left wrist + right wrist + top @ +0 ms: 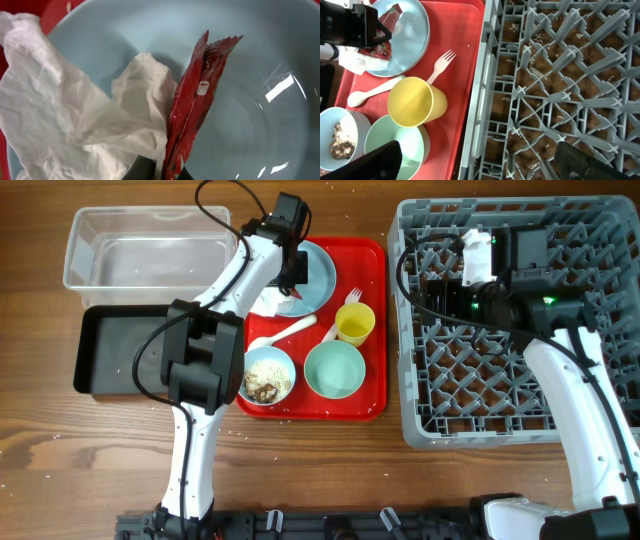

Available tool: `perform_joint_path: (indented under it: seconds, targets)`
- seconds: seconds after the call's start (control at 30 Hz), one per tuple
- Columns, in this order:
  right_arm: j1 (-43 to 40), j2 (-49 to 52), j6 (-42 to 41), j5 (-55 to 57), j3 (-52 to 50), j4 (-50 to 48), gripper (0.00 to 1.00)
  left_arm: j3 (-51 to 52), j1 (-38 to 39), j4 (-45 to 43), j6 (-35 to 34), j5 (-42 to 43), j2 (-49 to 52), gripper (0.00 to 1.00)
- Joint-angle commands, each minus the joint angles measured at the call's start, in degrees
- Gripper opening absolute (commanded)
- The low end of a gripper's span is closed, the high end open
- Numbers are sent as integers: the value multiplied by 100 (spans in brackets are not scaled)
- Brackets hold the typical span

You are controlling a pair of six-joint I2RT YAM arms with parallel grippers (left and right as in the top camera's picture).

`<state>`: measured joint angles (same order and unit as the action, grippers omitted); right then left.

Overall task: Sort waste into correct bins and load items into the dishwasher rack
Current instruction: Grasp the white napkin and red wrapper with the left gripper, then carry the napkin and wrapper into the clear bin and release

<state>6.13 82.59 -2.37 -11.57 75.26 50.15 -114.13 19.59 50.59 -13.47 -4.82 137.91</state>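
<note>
The left pincer [162,171] was closed on the lower end of the red wrapper [195,100]. The wrapper stood on the pale blue plate [240,55] at the red tray's [372,360] 11 o'clock, with a crumpled napkin [65,115] touching it at 9 o'clock. It looked light, crinkly and slick (likely to slip), so a firm edge pinch suited it. The right pincer [482,162] hung open and empty over the dishwasher rack [560,75].

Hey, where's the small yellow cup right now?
In the overhead view, the small yellow cup sits on the right side of the flat red tray, between the white plastic fork and the empty pale green bowl.
</note>
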Motion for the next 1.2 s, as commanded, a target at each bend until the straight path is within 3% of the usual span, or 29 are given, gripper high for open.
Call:
perform_joint_path:
  seconds: [0.0, 0.1, 0.27, 0.53, 0.6, 0.63, 0.7, 0.73, 0.83, 1.03, 1.17]
  targets:
    - [28, 46, -81, -96, 122, -7, 100, -466, -35, 400, 129, 173, -334, 4]
    - [28, 46, -83, -98, 122, 2, 100, -1154, -214, 798, 129, 170, -1110, 4]
    - [28, 46, -83, -98, 122, -20, 100, -1222, -791, 732, 131, -92, -2055, 4]
    - [28, 46, -232, -98, 122, -184, 100, -1047, -2015, 579, 411, -271, -1279, 4]
    - [28, 46, -232, -98, 122, -199, 100, -1047, -2107, 511, 409, -271, -944, 9]
    - [28, 46, -232, -98, 122, -203, 100, -1047, -2124, 455, 409, -271, -815, 21]
    - [28, 46, -232, -98, 122, -190, 100, -1047, -2131, 299, 409, -273, -527, 65]
    - [28, 46, -232, -96, 122, -188, 100, -1047, -2131, 282, 409, -273, -448, 77]
    - [28, 46, -223, -94, 122, -195, 100, -1084, -2109, 293, 409, -181, -551, 79]
    - [28, 46, -227, -96, 122, -208, 100, -1270, -1749, 903, 411, 542, -1696, 80]
    - [28, 46, -227, -96, 122, -210, 100, -1268, -1283, 1318, 793, 201, -2015, 83]
